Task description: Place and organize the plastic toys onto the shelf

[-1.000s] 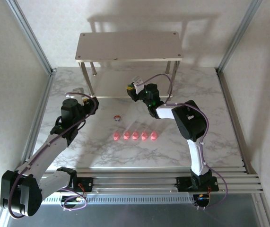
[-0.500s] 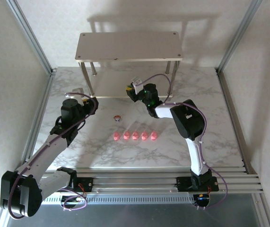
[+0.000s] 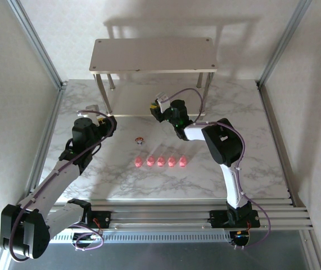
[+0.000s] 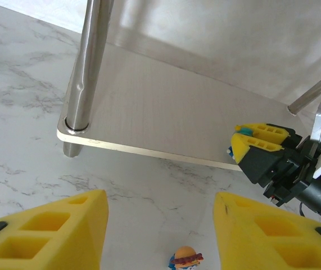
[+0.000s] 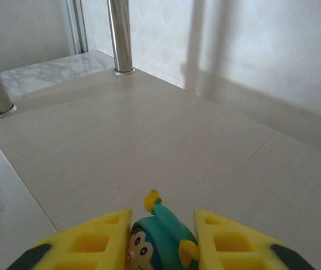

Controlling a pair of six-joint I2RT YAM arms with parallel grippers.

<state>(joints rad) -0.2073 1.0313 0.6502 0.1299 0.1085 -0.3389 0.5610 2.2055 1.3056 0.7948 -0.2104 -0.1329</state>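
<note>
Marble table (image 3: 250,146) carries the shelf (image 3: 153,55) at its far edge. Left gripper (image 4: 160,225): jaws apart, holding nothing, with the orange-topped figurine (image 4: 186,259) on bare marble nearby. Five pink pigs (image 3: 161,161) stand in a row mid-table. Right gripper (image 4: 238,138): clamped on the teal-topped figurine (image 5: 159,243) at the lower board's front edge. Hazard: releasing this near the edge could let the figurine tip off onto the marble.

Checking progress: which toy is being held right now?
The teal-topped figurine, pinched in the right gripper over the shelf; the pink pigs sit loose on the table.
</note>
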